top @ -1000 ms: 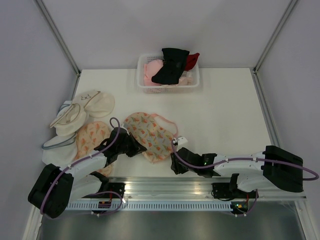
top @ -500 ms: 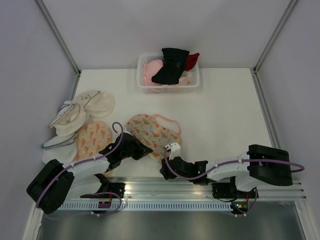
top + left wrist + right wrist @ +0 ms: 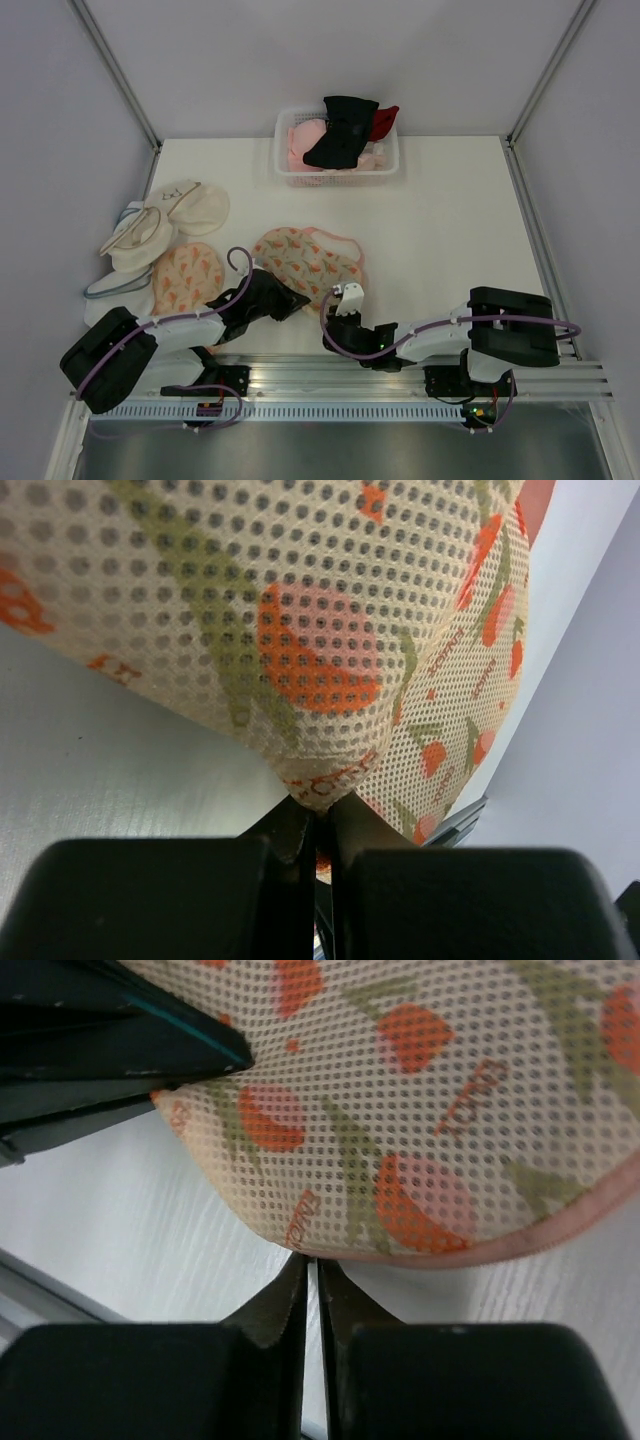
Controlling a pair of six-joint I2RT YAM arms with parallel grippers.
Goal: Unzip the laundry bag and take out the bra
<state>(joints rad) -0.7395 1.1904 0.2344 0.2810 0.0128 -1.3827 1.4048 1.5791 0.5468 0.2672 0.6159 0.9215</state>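
The laundry bag [image 3: 305,262] lies flat on the table in front of the arms, peach mesh with an orange-and-green print and pink edging. My left gripper [image 3: 288,298] is shut on its near-left edge; in the left wrist view the mesh [image 3: 330,660] is pinched between the jaws [image 3: 320,805]. My right gripper [image 3: 340,300] is at the bag's near edge. In the right wrist view its jaws [image 3: 312,1260] are shut to a thin slit, with the tips against the pink edging [image 3: 520,1250]. The bra is out of view.
A white basket [image 3: 290,175] at the back holds a black garment [image 3: 343,130], a pink one [image 3: 305,140] and a red one [image 3: 383,120]. Cream pouches [image 3: 190,205] and a smaller orange printed pouch [image 3: 180,275] lie at the left. A metal rail [image 3: 330,375] runs along the near edge.
My right gripper has swung left and forward up to the bag's near edge. My left gripper has shifted right with the bag's edge, and the bag has moved slightly right.
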